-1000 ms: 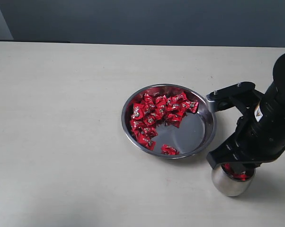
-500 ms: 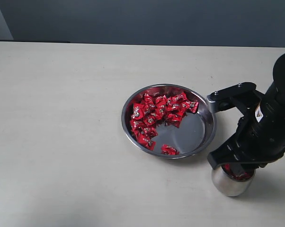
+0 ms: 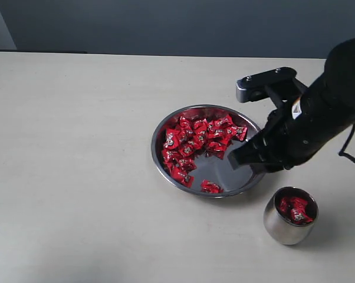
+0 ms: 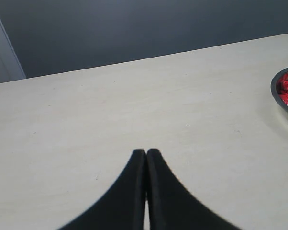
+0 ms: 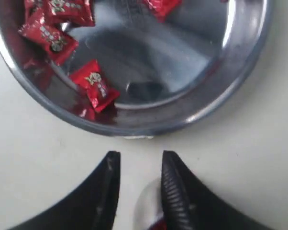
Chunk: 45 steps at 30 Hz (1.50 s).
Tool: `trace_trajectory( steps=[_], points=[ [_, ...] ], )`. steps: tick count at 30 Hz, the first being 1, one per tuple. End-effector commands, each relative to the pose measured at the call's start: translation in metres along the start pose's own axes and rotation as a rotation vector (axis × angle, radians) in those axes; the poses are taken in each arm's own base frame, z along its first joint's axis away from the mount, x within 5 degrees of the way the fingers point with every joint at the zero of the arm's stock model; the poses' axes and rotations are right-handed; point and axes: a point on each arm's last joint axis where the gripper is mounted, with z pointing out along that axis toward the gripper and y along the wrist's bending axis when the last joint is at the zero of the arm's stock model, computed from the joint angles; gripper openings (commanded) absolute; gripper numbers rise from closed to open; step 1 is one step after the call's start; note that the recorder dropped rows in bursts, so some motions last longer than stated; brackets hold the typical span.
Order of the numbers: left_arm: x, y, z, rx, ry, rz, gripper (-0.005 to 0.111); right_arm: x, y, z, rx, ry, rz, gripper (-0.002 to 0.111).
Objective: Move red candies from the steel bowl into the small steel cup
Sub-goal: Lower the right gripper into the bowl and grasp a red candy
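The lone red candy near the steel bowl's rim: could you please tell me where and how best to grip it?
Probably from straight above, pinching the lone candy across its narrower width: it lies flat on the bare bottom of the steel bowl, apart from the pile, with the rim close beside it.

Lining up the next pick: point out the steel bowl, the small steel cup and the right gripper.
steel bowl [image 3: 222, 171], exterior view, bare bottom.
small steel cup [image 3: 283, 230], exterior view, outer wall.
right gripper [image 5: 140, 155], right wrist view, midway between open fingertips.
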Motion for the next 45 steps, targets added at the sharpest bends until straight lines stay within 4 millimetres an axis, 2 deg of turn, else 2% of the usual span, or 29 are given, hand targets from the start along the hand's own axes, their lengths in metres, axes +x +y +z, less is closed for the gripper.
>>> trace_trajectory(
  steps=[1,3,7,12,17,22,31,39,45],
  points=[
    [-0.001,0.0,0.0,0.008,-0.011,-0.002,0.0,-0.031,0.007,0.02,-0.06,-0.056,-0.045,0.03],
    [-0.001,0.0,0.0,0.008,-0.011,-0.002,0.0,-0.049,0.008,0.033,-0.057,-0.048,-0.071,0.03],
    [-0.001,0.0,0.0,0.008,-0.011,-0.002,0.0,-0.068,0.009,0.052,-0.054,-0.011,-0.122,0.03],
    [-0.001,0.0,0.0,0.008,-0.011,-0.002,0.0,-0.077,0.008,0.071,-0.037,0.039,-0.151,0.03],
    [-0.001,0.0,0.0,0.008,-0.011,-0.002,0.0,-0.082,0.007,0.089,-0.024,0.09,-0.166,0.032],
    [-0.001,0.0,0.0,0.008,-0.011,-0.002,0.0,-0.087,0.005,0.099,0.0,0.115,-0.194,0.048],
    [-0.001,0.0,0.0,0.008,-0.011,-0.002,0.0,-0.101,0.004,0.106,0.007,0.079,-0.195,0.047],
    [-0.001,0.0,0.0,0.008,-0.011,-0.002,0.0,-0.099,-0.007,0.126,0.013,0.127,-0.167,0.047],
    [-0.001,0.0,0.0,0.008,-0.011,-0.002,0.0,-0.1,-0.008,0.131,0.02,0.112,-0.171,0.047]
  ],
)
